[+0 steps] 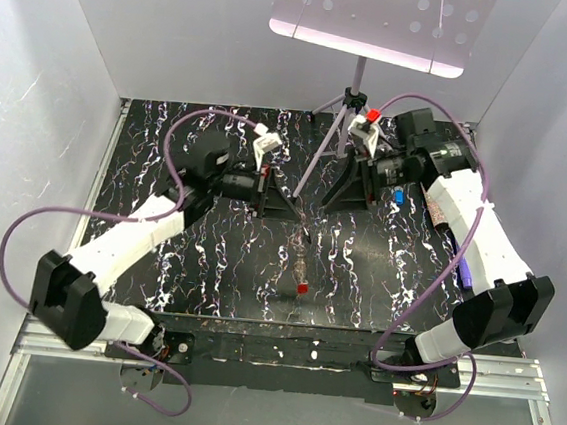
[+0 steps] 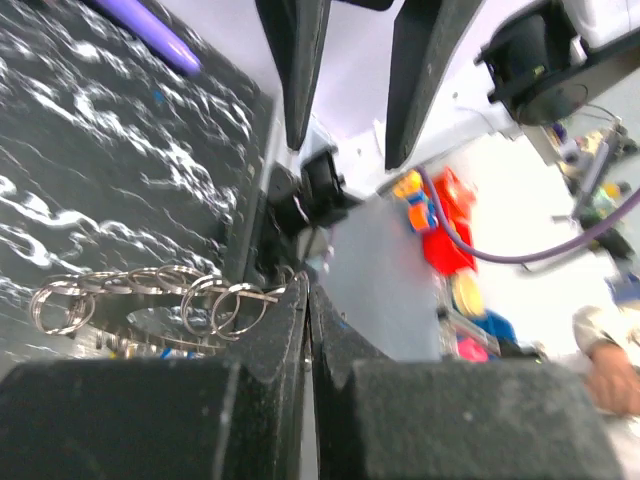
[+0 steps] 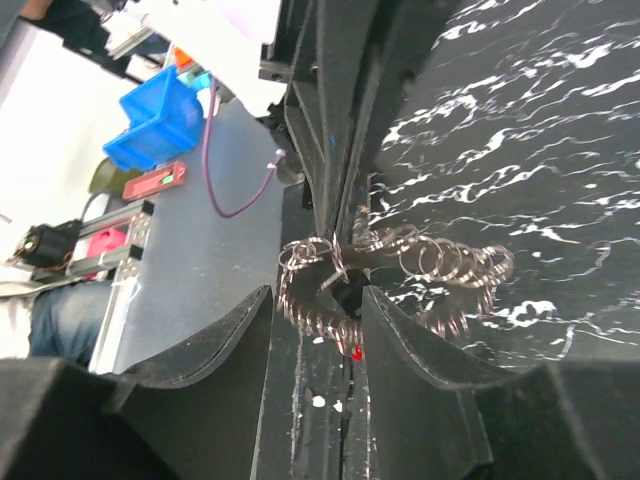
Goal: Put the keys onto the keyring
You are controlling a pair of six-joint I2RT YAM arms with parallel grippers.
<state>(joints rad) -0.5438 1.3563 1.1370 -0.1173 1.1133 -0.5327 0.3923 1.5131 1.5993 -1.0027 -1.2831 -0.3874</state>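
The keyring (image 3: 400,262) is a chain of thin grey metal loops with a small red piece (image 3: 357,353) at its low end. In the top view the keyring (image 1: 302,263) dangles as a strand over the table's middle, below the two grippers' tips. My left gripper (image 2: 308,292) is shut, and the keyring (image 2: 150,295) runs out from its pinched tips. My right gripper (image 3: 315,297) stands open, with the loops hanging beyond its fingertips and apart from both. A small blue-headed key (image 1: 398,195) lies by the right arm.
A purple pen-like object (image 1: 464,270) lies at the table's right side, under the right arm. A tripod (image 1: 349,108) with a pale perforated panel stands at the back centre. White walls close in the black marbled table (image 1: 208,266) on three sides.
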